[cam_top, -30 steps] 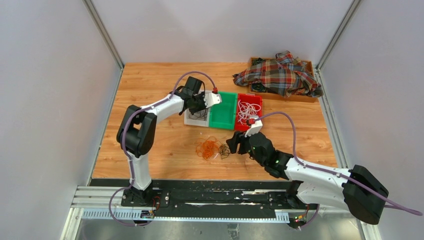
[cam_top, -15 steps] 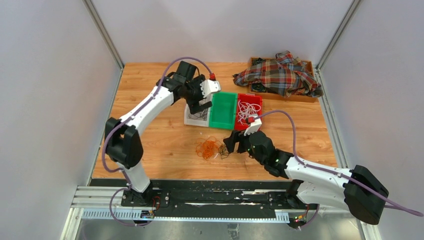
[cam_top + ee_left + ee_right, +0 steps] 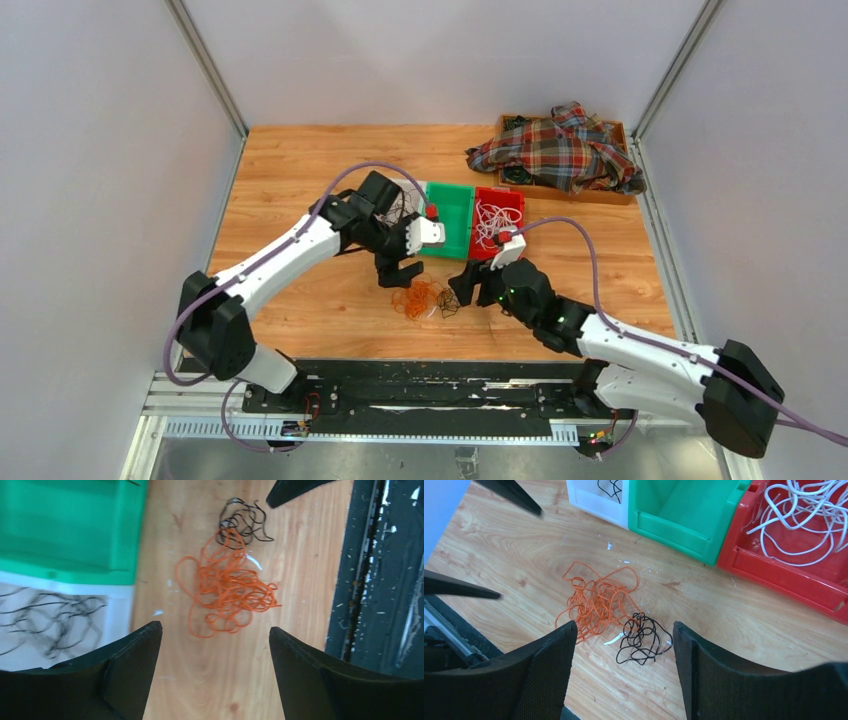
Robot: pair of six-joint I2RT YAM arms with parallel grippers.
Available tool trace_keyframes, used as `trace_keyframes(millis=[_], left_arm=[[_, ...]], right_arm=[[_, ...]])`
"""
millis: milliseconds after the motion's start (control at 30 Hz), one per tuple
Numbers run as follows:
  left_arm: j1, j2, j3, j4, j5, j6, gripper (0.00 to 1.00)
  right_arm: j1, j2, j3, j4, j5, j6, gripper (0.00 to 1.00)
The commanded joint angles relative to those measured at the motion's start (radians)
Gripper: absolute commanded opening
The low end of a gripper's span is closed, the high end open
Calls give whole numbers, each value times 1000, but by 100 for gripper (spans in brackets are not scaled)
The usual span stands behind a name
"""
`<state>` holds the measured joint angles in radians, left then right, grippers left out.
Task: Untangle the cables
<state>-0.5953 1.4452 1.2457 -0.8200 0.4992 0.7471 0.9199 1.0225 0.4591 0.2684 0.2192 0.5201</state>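
Both empty: left gripper (image 3: pixel 215 628) and right gripper (image 3: pixel 624 625) are spread wide, hovering over the tangle. Orange cables (image 3: pixel 596 602) and black cables (image 3: pixel 641 642) touch at one edge, just robot-side of the green bin (image 3: pixel 674 520). Suggest: right pinches an outer black loop, left pins orange, then separate slowly.
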Motion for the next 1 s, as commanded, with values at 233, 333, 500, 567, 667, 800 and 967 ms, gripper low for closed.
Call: trace_keyframes(millis=[233, 333, 500, 567, 667, 800, 967], left_arm=[[-87, 215, 30, 97, 29, -139, 70], [-99, 239, 25, 104, 27, -135, 65], [-100, 247, -2, 135, -7, -135, 54], [-100, 247, -9, 145, -30, -130, 47], [-100, 246, -20, 149, -74, -107, 37], [-100, 231, -40, 140, -72, -89, 35], [-100, 205, -61, 115, -44, -71, 46]], right_arm=[[-14, -298, -92, -203, 96, 70, 71], [-14, -314, -91, -223, 106, 69, 71], [-15, -284, -75, -220, 106, 58, 70], [-14, -271, -69, -212, 104, 54, 69], [-14, -262, -67, -200, 104, 52, 68], [-15, -255, -63, -189, 105, 44, 67], [-14, -248, -60, -183, 101, 40, 67]])
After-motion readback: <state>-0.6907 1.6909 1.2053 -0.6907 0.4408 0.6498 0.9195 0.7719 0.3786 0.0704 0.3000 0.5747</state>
